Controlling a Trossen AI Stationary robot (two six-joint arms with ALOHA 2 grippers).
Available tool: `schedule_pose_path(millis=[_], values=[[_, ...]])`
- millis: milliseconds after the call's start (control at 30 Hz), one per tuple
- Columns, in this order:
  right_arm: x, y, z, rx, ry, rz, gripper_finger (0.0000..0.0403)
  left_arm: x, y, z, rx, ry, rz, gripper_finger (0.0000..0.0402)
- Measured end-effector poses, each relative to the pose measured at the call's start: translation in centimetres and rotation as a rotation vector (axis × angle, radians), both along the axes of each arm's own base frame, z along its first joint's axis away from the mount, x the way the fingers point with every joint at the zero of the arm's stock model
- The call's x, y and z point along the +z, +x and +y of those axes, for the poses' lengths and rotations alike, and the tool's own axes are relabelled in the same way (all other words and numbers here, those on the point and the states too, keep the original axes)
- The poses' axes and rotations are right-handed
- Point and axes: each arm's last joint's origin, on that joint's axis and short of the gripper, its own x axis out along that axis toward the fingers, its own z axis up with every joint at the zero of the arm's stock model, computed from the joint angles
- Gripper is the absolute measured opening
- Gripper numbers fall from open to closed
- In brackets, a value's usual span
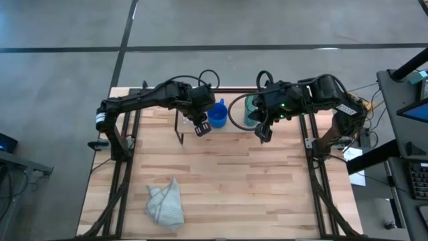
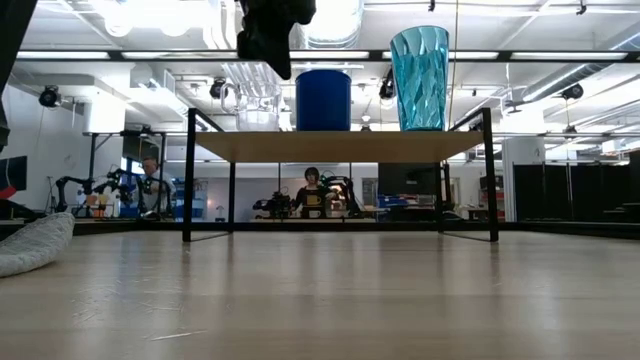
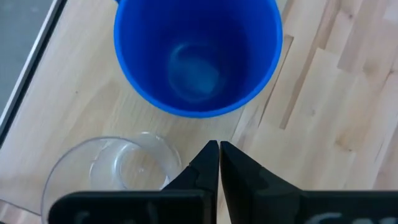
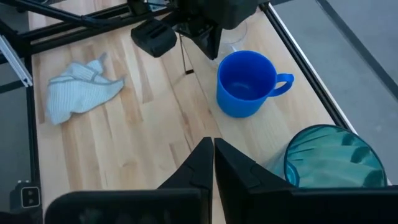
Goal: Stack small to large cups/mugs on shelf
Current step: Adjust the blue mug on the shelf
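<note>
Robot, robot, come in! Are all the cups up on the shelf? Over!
Both pincers shut, empty. Glass cup, blue mug, teal cup lined up on shelf. Left pincer above glass cup. Nothing blocking.

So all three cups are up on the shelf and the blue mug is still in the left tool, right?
Not quite. All three are on the shelf, but the left tool is shut and empty above the blue mug and glass cup, as the left wrist view shows.
</note>
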Motion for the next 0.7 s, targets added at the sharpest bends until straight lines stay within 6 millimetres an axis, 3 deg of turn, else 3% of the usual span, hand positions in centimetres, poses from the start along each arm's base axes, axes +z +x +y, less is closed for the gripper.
schedule_pose_path(millis=[467, 700], values=[[0.1, 0.1, 0.0, -0.006, 0.006, -0.009, 0.0009, 0.1, 0.3, 1.1, -0.015, 0.035, -0.047, 0.0], [0.1, 0.1, 0.0, -0.006, 0.006, -0.011, 0.0009, -1.1, 0.3, 1.7, -0.001, 0.029, -0.015, 0.0]])
